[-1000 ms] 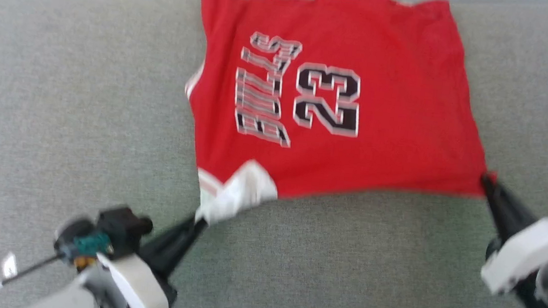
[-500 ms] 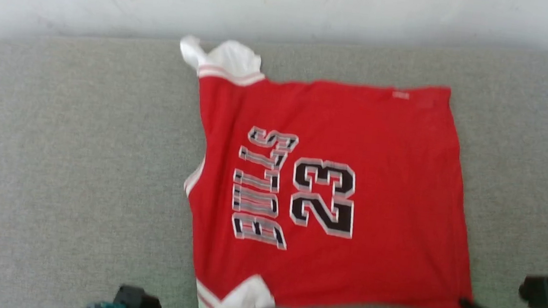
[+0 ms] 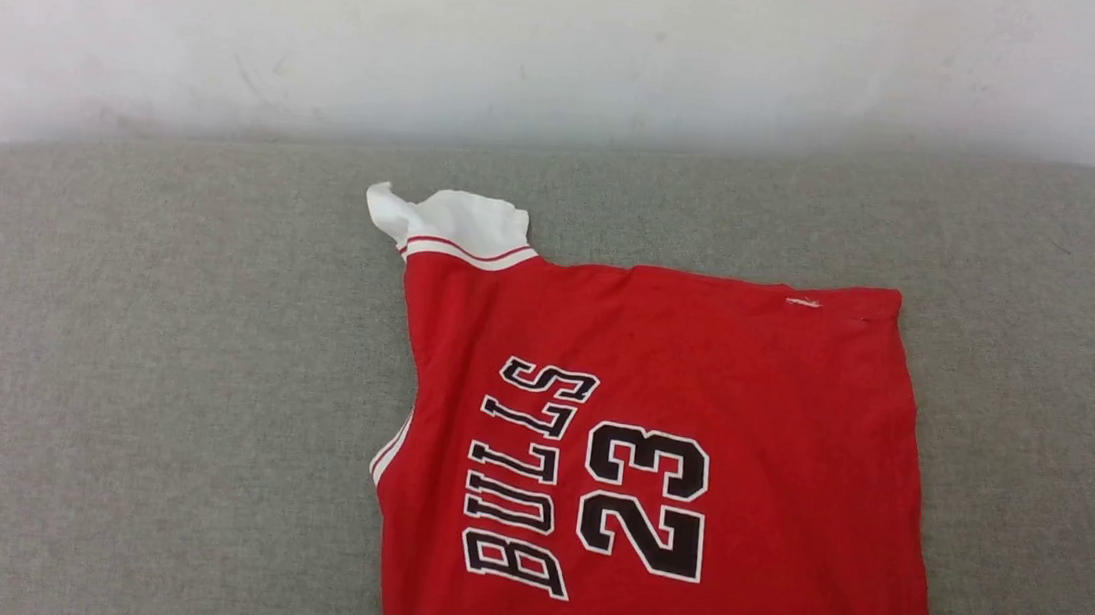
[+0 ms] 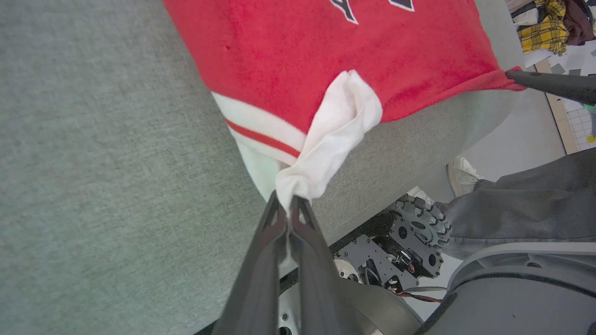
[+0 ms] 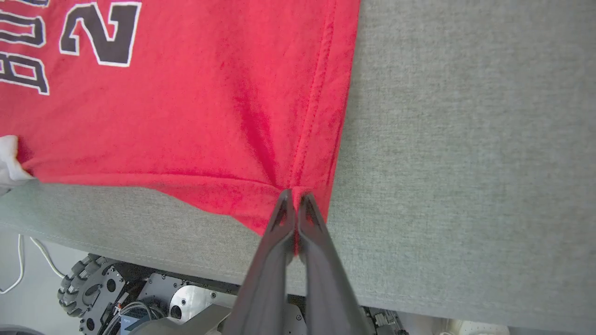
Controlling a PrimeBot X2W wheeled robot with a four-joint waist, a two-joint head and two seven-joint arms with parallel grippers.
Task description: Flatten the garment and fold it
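Note:
The red garment (image 3: pixel 681 381) lies spread on the grey cushion, printed "BULLS 23", with one white sleeve (image 3: pixel 450 223) bunched at its far left corner. My left gripper (image 4: pixel 289 204) is shut on the near white sleeve (image 4: pixel 333 135), which is pulled to the cushion's front edge. My right gripper (image 5: pixel 294 197) is shut on the garment (image 5: pixel 195 116) at its near hem corner, held short of the front edge. In the left wrist view the right gripper's dark fingers (image 4: pixel 549 83) pinch the red corner (image 4: pixel 505 79).
The grey cushion (image 3: pixel 148 390) runs to a white wall (image 3: pixel 534 35) behind. Below its front edge are the robot's wheeled base (image 5: pixel 93 288) and a person's grey trouser leg (image 4: pixel 526 204) with a white shoe (image 4: pixel 461 174). A pile of clothes (image 4: pixel 554 18) lies on the floor.
The head camera has tilted up, so the jersey sits lower in view and both grippers have dropped out of the bottom edge. The near edge of the garment was drawn towards the front.

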